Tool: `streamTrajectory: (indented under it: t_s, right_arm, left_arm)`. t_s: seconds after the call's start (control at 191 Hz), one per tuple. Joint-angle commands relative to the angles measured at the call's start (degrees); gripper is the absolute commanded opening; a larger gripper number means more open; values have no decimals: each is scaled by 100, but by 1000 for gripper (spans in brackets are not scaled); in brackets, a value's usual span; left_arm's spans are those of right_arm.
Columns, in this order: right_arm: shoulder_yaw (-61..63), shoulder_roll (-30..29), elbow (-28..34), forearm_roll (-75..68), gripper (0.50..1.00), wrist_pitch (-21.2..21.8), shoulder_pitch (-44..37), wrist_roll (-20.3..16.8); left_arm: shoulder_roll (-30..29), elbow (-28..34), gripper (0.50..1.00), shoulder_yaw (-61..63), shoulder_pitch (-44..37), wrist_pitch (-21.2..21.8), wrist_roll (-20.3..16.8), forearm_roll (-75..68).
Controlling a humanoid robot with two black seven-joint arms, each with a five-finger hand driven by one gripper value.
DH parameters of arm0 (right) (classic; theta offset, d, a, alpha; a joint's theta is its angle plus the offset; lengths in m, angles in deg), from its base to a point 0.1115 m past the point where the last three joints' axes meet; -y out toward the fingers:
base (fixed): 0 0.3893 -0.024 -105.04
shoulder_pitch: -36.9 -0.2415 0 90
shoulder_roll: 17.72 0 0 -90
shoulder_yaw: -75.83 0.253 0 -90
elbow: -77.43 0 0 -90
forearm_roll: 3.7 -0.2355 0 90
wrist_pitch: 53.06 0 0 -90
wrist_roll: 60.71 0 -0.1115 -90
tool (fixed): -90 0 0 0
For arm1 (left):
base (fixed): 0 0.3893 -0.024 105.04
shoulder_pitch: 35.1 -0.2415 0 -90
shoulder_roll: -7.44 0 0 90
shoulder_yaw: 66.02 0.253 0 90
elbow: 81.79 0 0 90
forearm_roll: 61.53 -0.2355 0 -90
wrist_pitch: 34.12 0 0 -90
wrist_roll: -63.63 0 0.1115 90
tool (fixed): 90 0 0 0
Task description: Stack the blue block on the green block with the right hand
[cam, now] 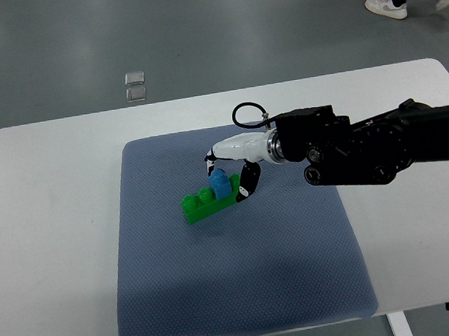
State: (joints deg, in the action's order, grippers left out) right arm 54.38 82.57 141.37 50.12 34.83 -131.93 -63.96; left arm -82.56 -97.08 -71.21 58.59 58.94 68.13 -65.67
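Note:
The blue block stands upright on the right half of the green block, which lies on the blue-grey mat. My right hand reaches in from the right on a black arm and straddles the blue block. One black-tipped finger sits just behind the block's upper left. The thumb hangs to its right with a narrow gap showing. The fingers are spread wider than the block, so the hand looks open. The left arm is out of view.
The mat covers the middle of a white table. Two small clear squares lie on the floor beyond the table's far edge. A person's shoes show at the top right.

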Motion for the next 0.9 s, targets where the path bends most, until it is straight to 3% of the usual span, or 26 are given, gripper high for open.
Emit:
streamTrajectory:
  t_s: [0.0, 0.121, 0.293, 0.487, 0.692, 0.77, 0.896]
  right_arm:
    - [9, 61, 22, -3, 921, 36, -9, 0]
    - [106, 114, 48, -3, 921, 124, -36, 9]
    - [747, 869, 496, -539, 921, 879, -431, 0]
    - [1881, 1652, 576, -1374, 921, 1249, -396, 0]
    - [4430, 1880, 154, -2745, 921, 1284, 1467, 0]
    - [5362, 1670, -13, -3000, 921, 1275, 2179, 0]
    - [6767, 792, -540, -3123, 921, 1222, 3084, 9]
  left_arm:
    - [0, 9, 1000, 0, 0, 1, 7, 1]
    - [0, 9, 1000, 0, 0, 1, -2, 1]
    - [0, 0, 1000, 9, 0, 1, 7, 1]
    - [0, -44, 1000, 9, 9, 1, 7, 1]
    - [0, -44, 1000, 9, 9, 1, 7, -7]
    - [0, -44, 1000, 9, 0, 1, 7, 1]
    - [0, -53, 1000, 18, 0, 1, 7, 1]
